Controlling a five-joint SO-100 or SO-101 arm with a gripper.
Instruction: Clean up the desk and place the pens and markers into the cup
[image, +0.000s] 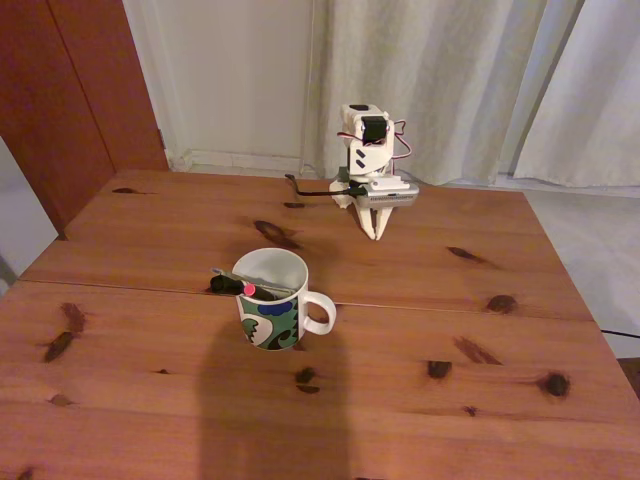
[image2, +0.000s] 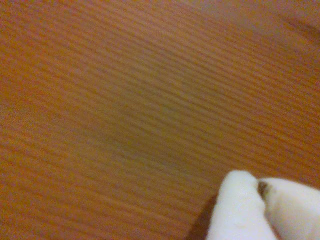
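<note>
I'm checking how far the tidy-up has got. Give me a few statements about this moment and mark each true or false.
1. The cup stands upright near the seam across the desk. True.
2. A thin black pen with a red end lies across the cup's rim. True; its red end is over the opening and its dark end sticks out past the rim on the left of the fixed view.
3. The pincer is gripping that pen. False; it is at the far side of the desk, well away from the cup, tips pointing down, holding nothing.
4. The cup's handle points to the left in the fixed view. False; it points right.
5. The cup is plain white. False; its lower body has a green, blue and black pattern.
</note>
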